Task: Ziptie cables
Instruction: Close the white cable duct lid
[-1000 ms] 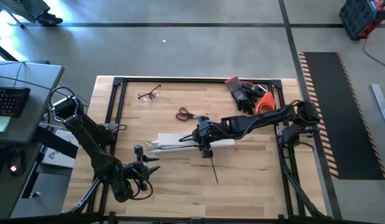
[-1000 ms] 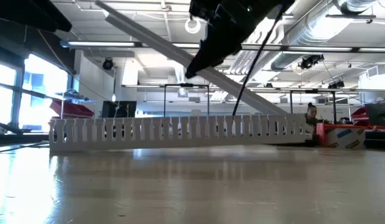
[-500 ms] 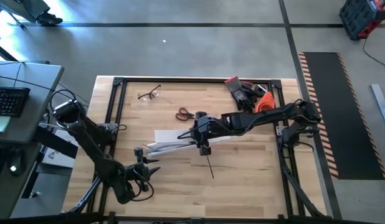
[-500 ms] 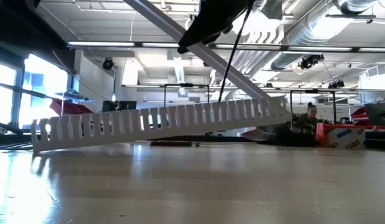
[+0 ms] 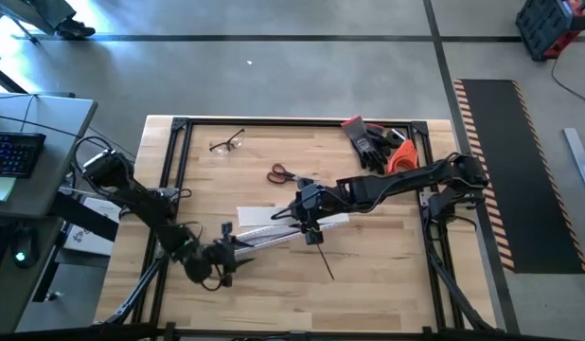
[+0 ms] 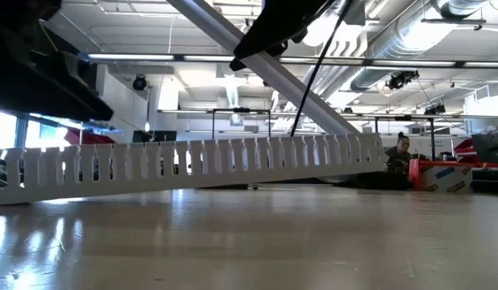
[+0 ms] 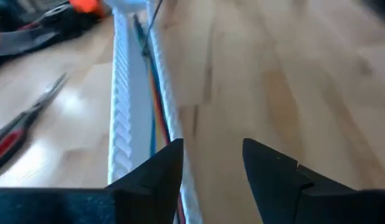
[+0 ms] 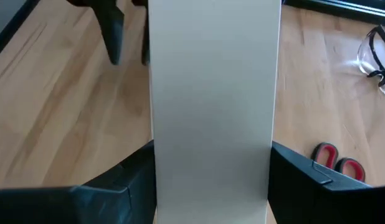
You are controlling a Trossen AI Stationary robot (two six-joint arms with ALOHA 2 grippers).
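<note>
The cables (image 7: pixel 156 106), red and blue wires, lie inside the white slotted duct (image 5: pixel 269 235) (image 7: pixel 121 112), which rests slanted on the table (image 5: pixel 387 275). My left gripper (image 5: pixel 228 248) (image 7: pixel 211 155) is open at the duct's left end, one finger over the duct's wall. My right gripper (image 5: pixel 307 216) (image 8: pixel 211 168) is shut on the flat white cover strip (image 8: pixel 211 81) (image 6: pixel 221 24) above the duct. The thin black ziptie (image 5: pixel 323 258) (image 6: pixel 317 72) slants down from the right gripper toward the near edge. My left gripper: whether its finger (image 7: pixel 171 162) touches the duct's wall cannot be told. My right gripper pinches the cover strip by its two long edges (image 8: pixel 154 155), one finger on each. The fingers slant down from the table's right and lie along the strip. The strip is tilted; its lower end is hidden behind the duct. What holds the ziptie there is hidden.
Red-handled scissors (image 5: pixel 281 173) and safety glasses (image 5: pixel 228 143) lie toward the far edge. Black and orange gloves (image 5: pixel 373 142) sit at the far right corner. A black frame (image 5: pixel 169 170) borders the table. Bare wood lies along the near edge.
My left gripper has come down and moved toward the duct's left end. The duct has turned on the table: its left end has swung toward the near edge, and its right end has risen off the table. My right gripper has kept its hold on the cover strip.
</note>
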